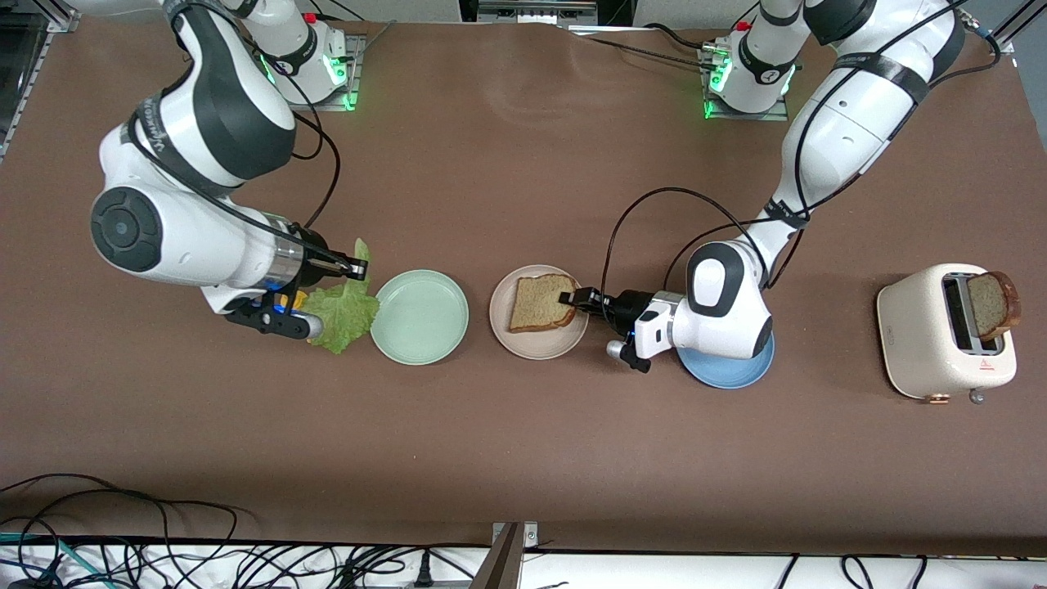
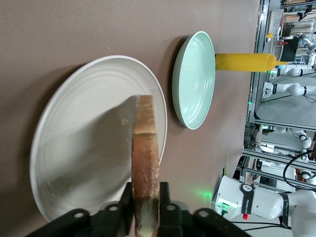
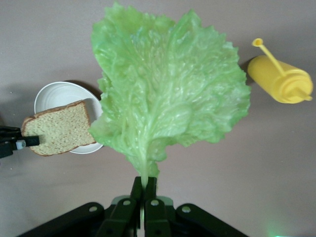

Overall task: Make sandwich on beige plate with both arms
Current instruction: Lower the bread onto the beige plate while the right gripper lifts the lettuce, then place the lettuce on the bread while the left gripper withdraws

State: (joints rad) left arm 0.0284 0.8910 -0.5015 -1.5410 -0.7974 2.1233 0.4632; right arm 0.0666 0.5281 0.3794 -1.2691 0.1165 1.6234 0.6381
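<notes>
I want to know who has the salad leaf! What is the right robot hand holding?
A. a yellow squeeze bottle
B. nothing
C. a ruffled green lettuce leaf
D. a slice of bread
C: the right wrist view shows the right gripper pinched shut on the stem of the ruffled green lettuce leaf; the slice of speckled tan bread is held by the left gripper over the round beige plate.

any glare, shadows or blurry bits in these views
Front view: even lighting, green base lights glow by both arms, soft shadows under the beige plate. Left wrist view: the left hand and the bread slice it grips are dark and soft up close. Right wrist view: the lettuce leaf held by the right hand is bright, casting a faint shadow on the table.
</notes>
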